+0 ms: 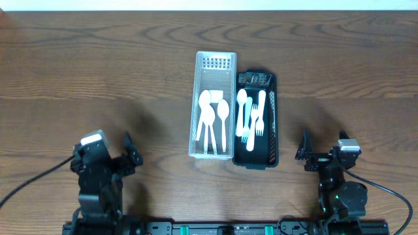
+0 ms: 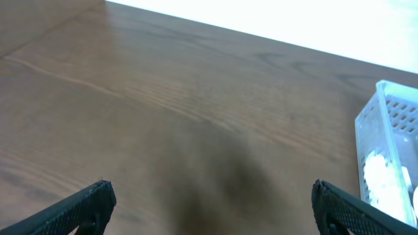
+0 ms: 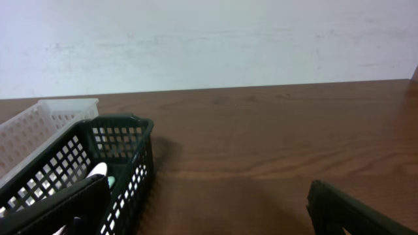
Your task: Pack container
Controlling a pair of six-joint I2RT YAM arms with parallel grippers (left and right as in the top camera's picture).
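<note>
Wood table (image 1: 98, 78), white basket (image 1: 215, 62) touching black basket (image 1: 272, 117)

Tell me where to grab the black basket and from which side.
On the black basket, probably the right long rim, from above with the right gripper: that wall stands free, while the left wall sits against the white basket, and the cutlery seems to lie clear of it.

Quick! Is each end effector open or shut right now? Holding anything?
Left end effector: open, holding nothing.
Right end effector: open, holding nothing.
</note>
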